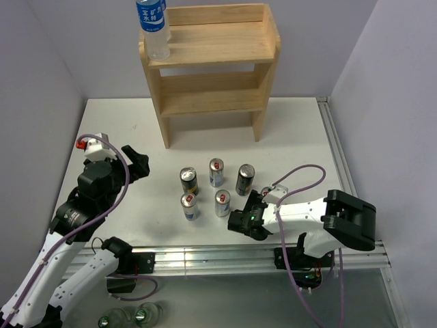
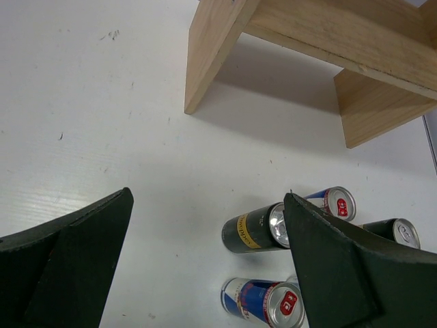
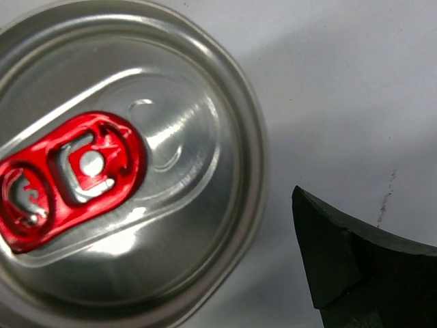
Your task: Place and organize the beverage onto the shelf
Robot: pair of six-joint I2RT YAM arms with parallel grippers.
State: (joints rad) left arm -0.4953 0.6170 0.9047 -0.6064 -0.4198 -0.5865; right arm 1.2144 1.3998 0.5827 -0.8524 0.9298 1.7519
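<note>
From above, six cans [image 1: 215, 186] stand upright on the bench [image 1: 300, 137], in front of the shelf [image 1: 212, 68], which already holds a bottle [image 1: 151, 27] on its top tier. The right hand [image 1: 237, 219] lies just right of the front-right can [image 1: 222, 202], fingers spread and empty. It is the nearer arm; the left hand [image 1: 140, 164] sits well to the cluster's left.

The left wrist view shows wide-open fingers [image 2: 68, 266] holding nothing, with the cans off to the right.

The right wrist view looks straight down on a red-tabbed can top [image 3: 116, 164] (probably the can partly hidden by the right hand), with one finger [image 3: 362, 260] beside it and not touching.
</note>
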